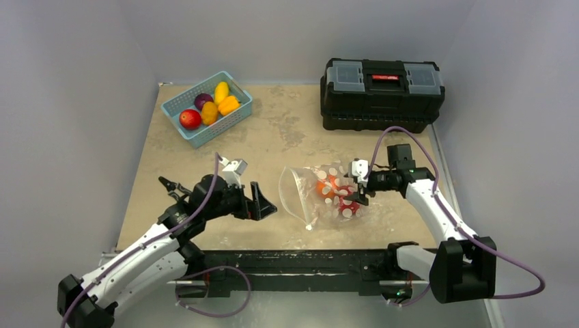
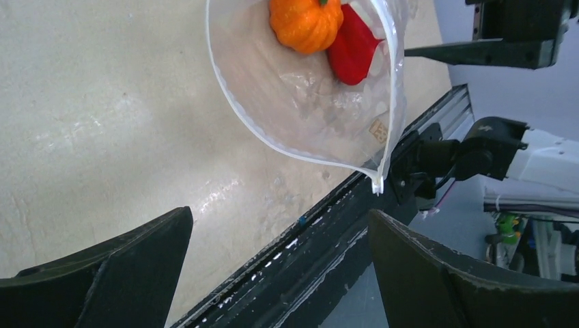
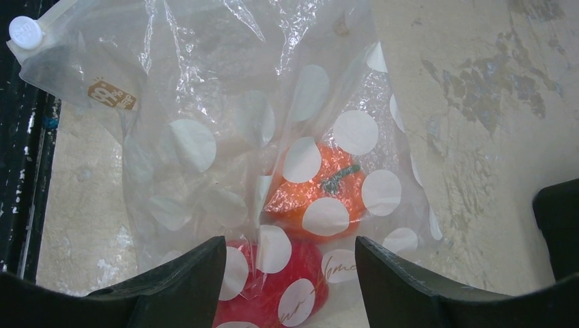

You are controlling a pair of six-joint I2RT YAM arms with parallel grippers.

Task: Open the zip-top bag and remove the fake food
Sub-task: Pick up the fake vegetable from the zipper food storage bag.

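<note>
The zip-top bag (image 1: 321,195), clear with white dots, lies mid-table with its mouth gaping toward the left. Inside sit two pieces of fake food, an orange pumpkin (image 3: 321,191) and a red piece (image 3: 273,287); both also show through the bag's open mouth (image 2: 300,147) in the left wrist view. My left gripper (image 1: 263,201) hangs open just left of the mouth, apart from it, with nothing between its fingers (image 2: 136,266). My right gripper (image 1: 358,188) is open at the bag's closed end, its fingers (image 3: 184,280) hovering above the red piece under the plastic.
A light-blue basket (image 1: 235,116) at the back left holds red, purple, orange and yellow fake food. A black toolbox (image 1: 382,92) stands at the back right. The black rail (image 2: 328,239) of the table's near edge runs just below the bag.
</note>
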